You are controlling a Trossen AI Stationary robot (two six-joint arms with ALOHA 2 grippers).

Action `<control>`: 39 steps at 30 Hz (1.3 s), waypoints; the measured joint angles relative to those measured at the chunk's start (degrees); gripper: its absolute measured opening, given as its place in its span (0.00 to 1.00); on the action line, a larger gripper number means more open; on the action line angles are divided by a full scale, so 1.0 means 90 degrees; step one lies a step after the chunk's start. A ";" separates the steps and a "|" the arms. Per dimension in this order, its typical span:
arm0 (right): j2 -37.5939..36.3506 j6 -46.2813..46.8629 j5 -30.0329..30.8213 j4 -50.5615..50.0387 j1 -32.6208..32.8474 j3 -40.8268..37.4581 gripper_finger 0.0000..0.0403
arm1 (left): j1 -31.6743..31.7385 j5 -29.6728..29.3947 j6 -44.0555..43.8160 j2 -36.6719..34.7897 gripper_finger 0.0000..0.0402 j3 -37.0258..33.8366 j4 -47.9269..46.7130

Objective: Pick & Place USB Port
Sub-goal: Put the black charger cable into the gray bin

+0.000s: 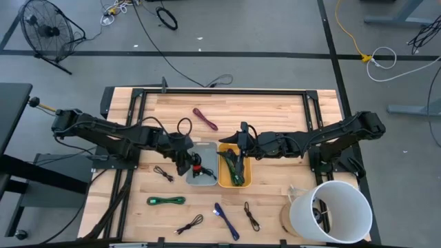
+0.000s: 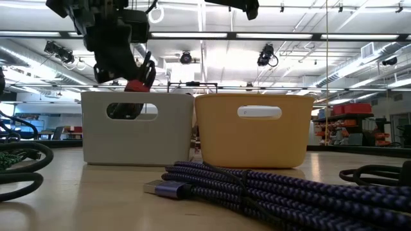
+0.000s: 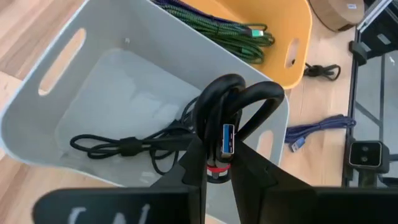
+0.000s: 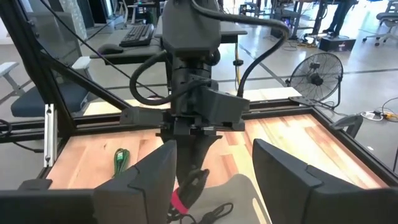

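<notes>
Purple braided cable (image 2: pixel 270 186) lies closest on my tabletop (image 1: pixel 275 110). Behind it I see the grey bin (image 3: pixel 81 81), over which my left pincer (image 3: pixel 217 163) clamps a black USB cable (image 3: pixel 231 106); my right pincer (image 4: pixel 211 174) gapes, empty, over the yellow bin (image 1: pixel 245 178).

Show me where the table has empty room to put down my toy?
Bare wood lies along the far edge beyond the maroon cable, and at the left front corner beside the green cable. The middle is crowded: grey bin, yellow bin and both arms. Front cables and the white bucket fill the rest.
</notes>
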 joint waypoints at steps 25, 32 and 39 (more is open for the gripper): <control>0.0000 0.0002 -0.0002 -0.0076 0.0000 0.0000 0.52 | 0.0000 0.0417 0.1236 0.0000 0.36 0.0000 -0.0175; -0.0002 -0.0004 -0.0002 -0.0076 0.0000 0.0000 0.52 | -0.0007 0.0978 0.2721 0.0000 0.34 0.0271 -0.2117; 0.0000 -0.0010 -0.0002 -0.0076 0.0000 0.0000 0.52 | -0.0049 0.0851 0.3749 0.0000 0.34 0.0379 -0.3459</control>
